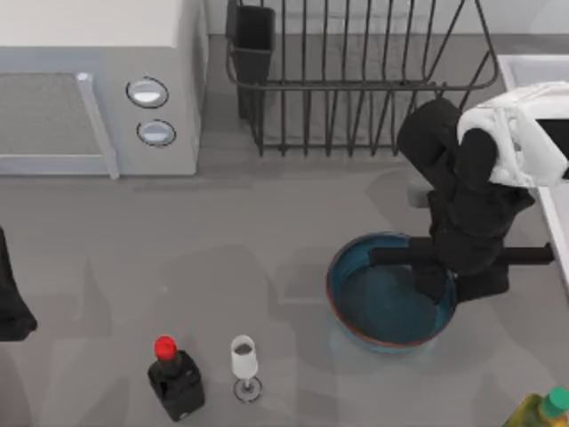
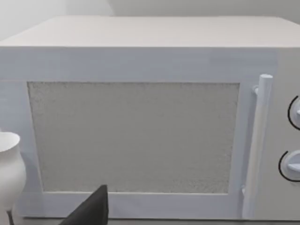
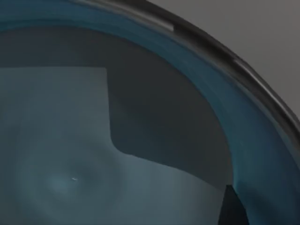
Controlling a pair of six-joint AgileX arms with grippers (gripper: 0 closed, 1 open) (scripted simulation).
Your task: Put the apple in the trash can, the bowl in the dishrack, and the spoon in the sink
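Note:
The deep-blue bowl (image 1: 382,307) with its reddish-brown rim stands on the table right of centre. Its darker inside (image 3: 93,154) lies close under the right wrist camera. My right gripper (image 1: 453,283) is low over the bowl's right rim, part of it reaching inside the bowl. The black wire dishrack (image 1: 356,89) stands at the back, behind the bowl, with its black utensil cup (image 1: 253,40) at its left corner. The white rim of the sink (image 1: 533,67) runs along the right edge. The apple, the spoon and the trash can are out of view. My left arm (image 1: 11,307) is parked at the left edge.
A white microwave (image 1: 89,80) fills the back left, and the left wrist camera faces its door (image 2: 136,136). A black bottle with a red cap (image 1: 173,378) and a white wine glass (image 1: 244,363) stand near the front. A yellow-green bottle (image 1: 538,411) sits at the front right corner.

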